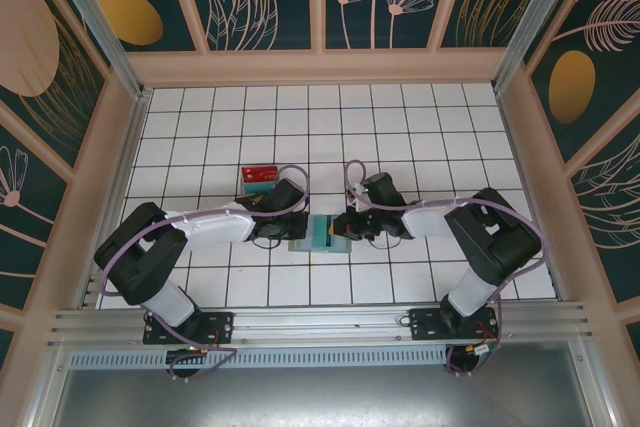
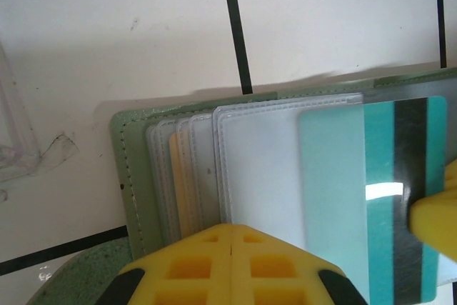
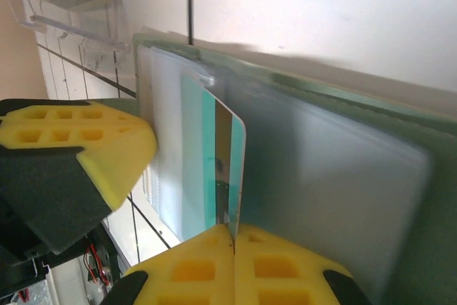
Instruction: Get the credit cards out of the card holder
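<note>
The grey-green card holder (image 1: 302, 239) lies open on the tiled floor between both grippers, its clear sleeves (image 2: 264, 169) fanned out. A teal card (image 2: 378, 198) with a black stripe sticks partway out of a sleeve. My right gripper (image 3: 233, 230) is shut on that teal card (image 3: 227, 155) at its edge. My left gripper (image 2: 235, 232) is shut, its tips resting over the sleeves of the card holder (image 2: 132, 162). A tan card (image 2: 175, 191) shows as a thin strip inside a sleeve. The left gripper's yellow finger (image 3: 86, 141) sits beside the card holder (image 3: 300, 83).
A clear tray (image 1: 260, 179) holding a red card stands just behind the left gripper (image 1: 290, 225); its plastic edge (image 2: 21, 148) is close to the wallet. The right gripper (image 1: 347, 224) faces the left across the wallet. Wooden walls ring the white tiled floor.
</note>
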Action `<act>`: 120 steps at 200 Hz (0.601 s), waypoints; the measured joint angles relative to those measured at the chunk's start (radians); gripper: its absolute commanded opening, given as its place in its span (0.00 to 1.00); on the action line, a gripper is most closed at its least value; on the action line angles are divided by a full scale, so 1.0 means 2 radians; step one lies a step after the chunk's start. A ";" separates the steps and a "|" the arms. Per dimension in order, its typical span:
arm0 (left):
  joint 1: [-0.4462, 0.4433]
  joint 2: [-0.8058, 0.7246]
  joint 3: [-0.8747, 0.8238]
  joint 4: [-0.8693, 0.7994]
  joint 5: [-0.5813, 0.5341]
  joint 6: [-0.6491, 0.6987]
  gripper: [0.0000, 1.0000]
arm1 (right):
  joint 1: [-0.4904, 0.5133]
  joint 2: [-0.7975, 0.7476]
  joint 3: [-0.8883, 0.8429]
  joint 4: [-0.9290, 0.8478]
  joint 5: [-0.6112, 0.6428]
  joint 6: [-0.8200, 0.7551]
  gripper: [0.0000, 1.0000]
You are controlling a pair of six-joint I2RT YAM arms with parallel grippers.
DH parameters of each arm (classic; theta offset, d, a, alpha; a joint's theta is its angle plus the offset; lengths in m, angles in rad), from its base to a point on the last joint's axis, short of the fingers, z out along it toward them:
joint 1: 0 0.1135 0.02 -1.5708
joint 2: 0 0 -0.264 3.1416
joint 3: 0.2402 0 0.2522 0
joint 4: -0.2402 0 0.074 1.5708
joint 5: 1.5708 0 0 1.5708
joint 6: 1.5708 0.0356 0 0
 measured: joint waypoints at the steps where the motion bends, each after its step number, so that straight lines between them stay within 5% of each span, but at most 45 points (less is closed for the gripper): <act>1: 0.000 0.000 0.000 0.000 0.000 0.000 0.00 | -0.001 -0.001 -0.001 0.000 0.000 0.000 0.00; 66: 0.000 0.004 0.011 -0.012 0.000 0.000 0.00 | -0.055 -0.079 -0.034 -0.037 -0.008 -0.031 0.00; 79: 0.000 0.004 0.015 -0.019 0.000 0.000 0.16 | -0.061 -0.100 -0.034 -0.048 -0.007 -0.038 0.00; 120: 0.000 0.001 0.037 -0.034 0.001 -0.006 0.39 | -0.071 -0.141 -0.031 -0.080 -0.006 -0.055 0.00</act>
